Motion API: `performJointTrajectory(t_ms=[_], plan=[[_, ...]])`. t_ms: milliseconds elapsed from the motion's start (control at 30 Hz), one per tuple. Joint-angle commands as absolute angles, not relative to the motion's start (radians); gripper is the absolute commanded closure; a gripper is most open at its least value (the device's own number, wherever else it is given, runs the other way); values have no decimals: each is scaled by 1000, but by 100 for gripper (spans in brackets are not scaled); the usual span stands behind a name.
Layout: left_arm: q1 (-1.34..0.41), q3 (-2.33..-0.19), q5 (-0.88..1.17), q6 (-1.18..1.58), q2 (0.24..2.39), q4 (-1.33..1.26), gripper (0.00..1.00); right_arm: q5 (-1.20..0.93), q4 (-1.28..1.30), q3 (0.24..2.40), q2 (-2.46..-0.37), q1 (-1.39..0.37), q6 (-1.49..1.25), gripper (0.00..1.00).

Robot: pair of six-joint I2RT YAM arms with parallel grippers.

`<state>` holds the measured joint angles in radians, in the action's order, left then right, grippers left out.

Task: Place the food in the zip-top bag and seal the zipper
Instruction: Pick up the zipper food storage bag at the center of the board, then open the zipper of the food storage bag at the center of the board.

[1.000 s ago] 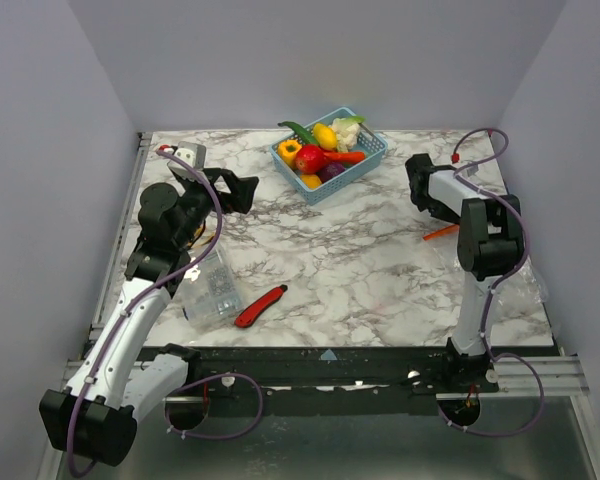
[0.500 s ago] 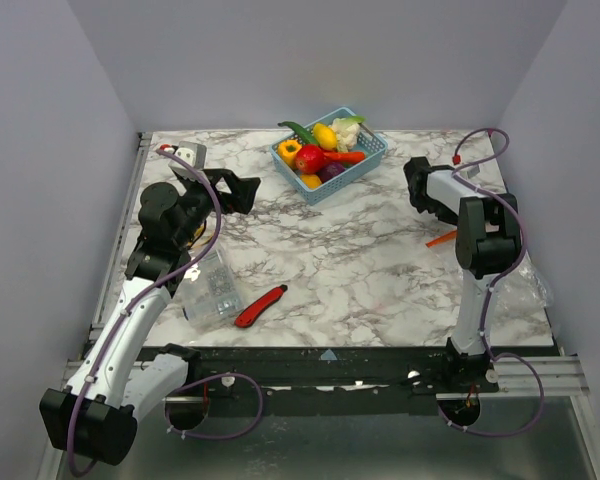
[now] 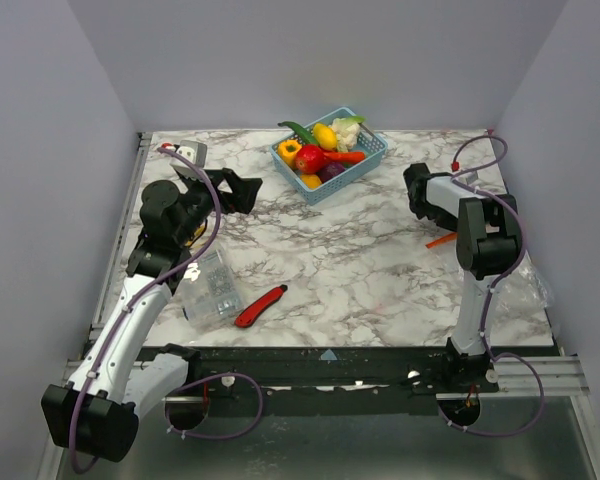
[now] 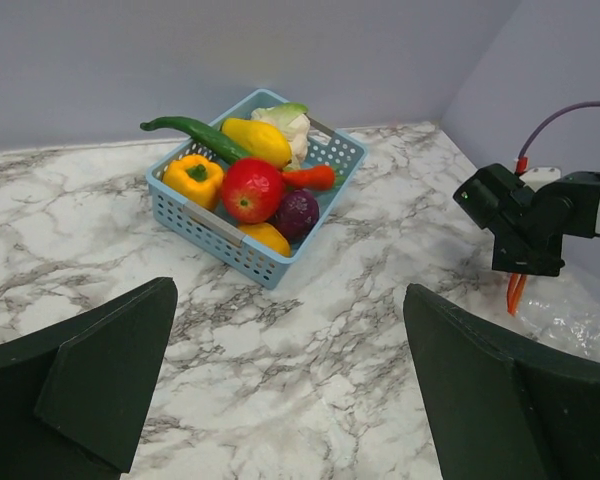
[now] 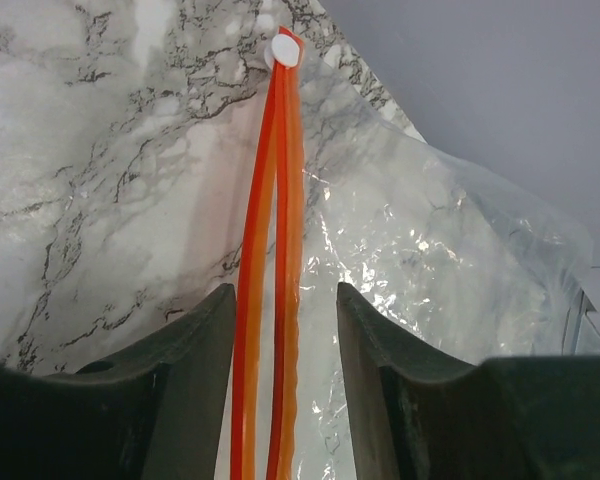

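Observation:
The food (image 3: 322,152) is a pile of toy fruits and vegetables in a blue lattice basket (image 3: 373,148) at the back centre; it also shows in the left wrist view (image 4: 252,187). The clear zip-top bag (image 5: 430,260) lies flat at the table's right side (image 4: 580,315). Its orange-red zipper (image 5: 277,230) runs between the open jaws of my right gripper (image 5: 283,300), untouched by either finger, and ends at a white slider (image 5: 285,50). From above, the right gripper (image 3: 420,203) stands over the strip (image 3: 440,240). My left gripper (image 3: 242,190) is open and empty (image 4: 290,340), facing the basket.
A red utility knife (image 3: 260,306) lies near the front left. A rigid clear ridged box (image 3: 208,288) sits beside it under the left arm. Grey walls close in the table on three sides.
The right gripper has shifted a little along the zipper, and the visible end of the orange strip has moved slightly toward the front. The left arm has barely moved.

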<state>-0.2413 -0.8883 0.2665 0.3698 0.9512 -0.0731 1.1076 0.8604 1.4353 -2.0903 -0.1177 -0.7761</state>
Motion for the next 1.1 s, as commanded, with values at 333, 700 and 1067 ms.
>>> performJointTrajectory(t_ms=[333,700,1067], plan=[[-229,-922,319,397,974,-99,1,895,602,1257,-1927,-116,-738,100],[-225,-928,342,409,991,-97,1,448,338,1059,-1561,-116,-615,100],[-236,-937,456,516,1087,-117,2,8,99,874,-1279,-117,-437,100]])
